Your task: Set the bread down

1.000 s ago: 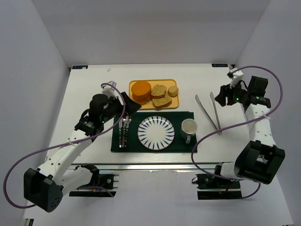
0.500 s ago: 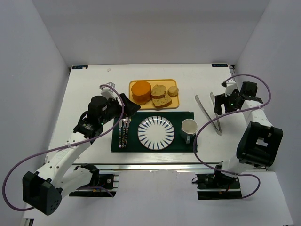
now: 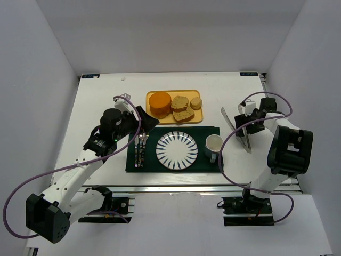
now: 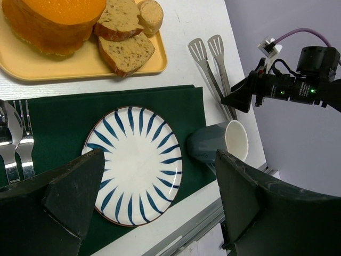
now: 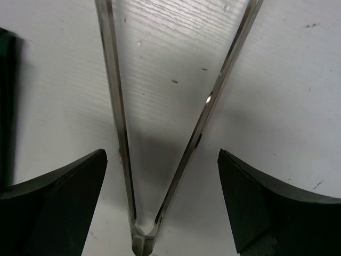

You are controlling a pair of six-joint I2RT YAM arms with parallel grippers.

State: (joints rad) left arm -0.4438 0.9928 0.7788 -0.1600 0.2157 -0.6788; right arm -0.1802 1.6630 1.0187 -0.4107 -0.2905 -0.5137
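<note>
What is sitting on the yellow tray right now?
On the yellow tray: an orange bun, a speckled slice, a second slice and a small roll. The tray floor is only partly covered.

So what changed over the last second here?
The right pincer swung inward over the metal tongs, its jaws open to either side of them; nothing gripped yet. The left pincer, the round orange bun and tan speckled bread slices on the yellow tray stayed put.
</note>
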